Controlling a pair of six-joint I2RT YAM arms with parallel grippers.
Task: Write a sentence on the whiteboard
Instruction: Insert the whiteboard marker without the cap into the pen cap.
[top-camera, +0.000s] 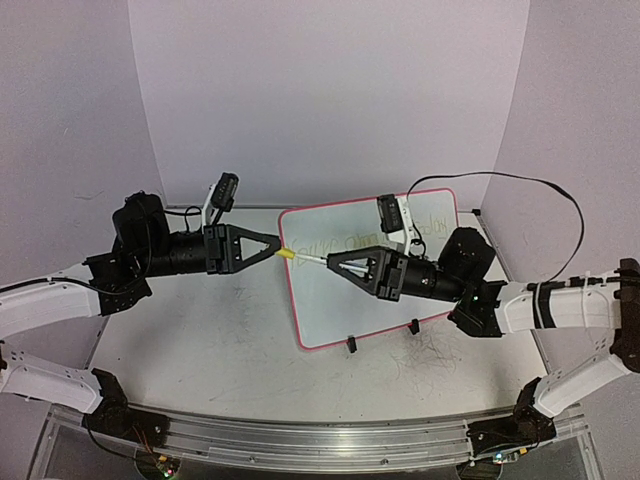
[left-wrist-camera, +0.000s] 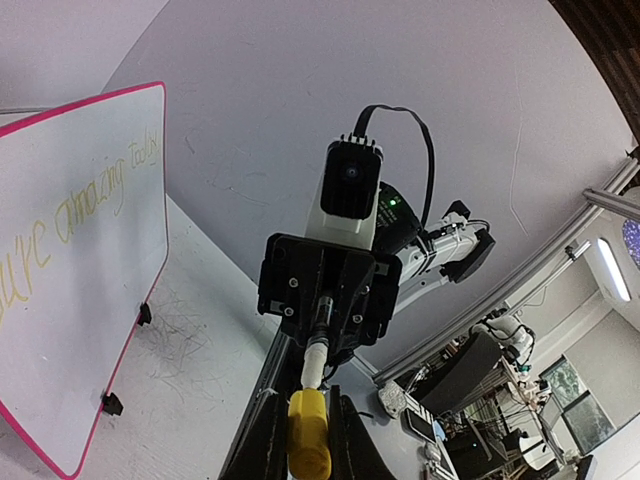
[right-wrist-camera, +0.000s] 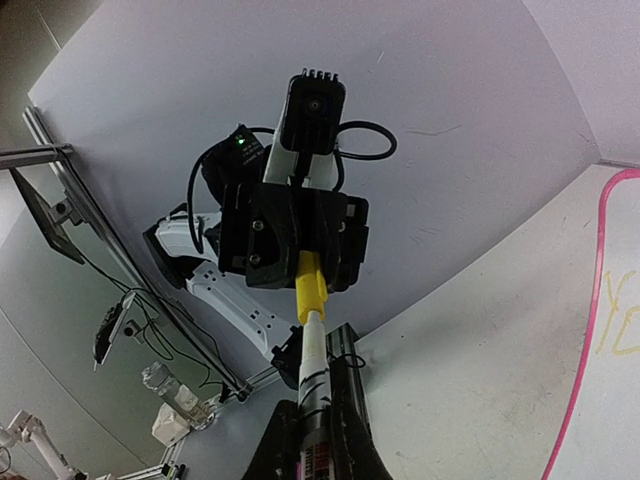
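Pale counter (top-camera: 200, 330): carried the whiteboard (top-camera: 330, 310), lying flat right of centre.
Sentence (left-wrist-camera: 75, 215): faint yellow, along the board's far edge.
Left end effector (top-camera: 276, 249): pinched the yellow cap (top-camera: 288, 254).
Right end effector (top-camera: 332, 262): pinched the marker (top-camera: 310, 258).
Risk: an off-axis push might have twisted the marker loose, dropping it onto the writing.

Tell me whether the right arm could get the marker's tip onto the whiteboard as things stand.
Probably not yet. The whiteboard lies right under the right end effector, but the marker it grips looks capped, with the yellow cap pinched in the left end effector.
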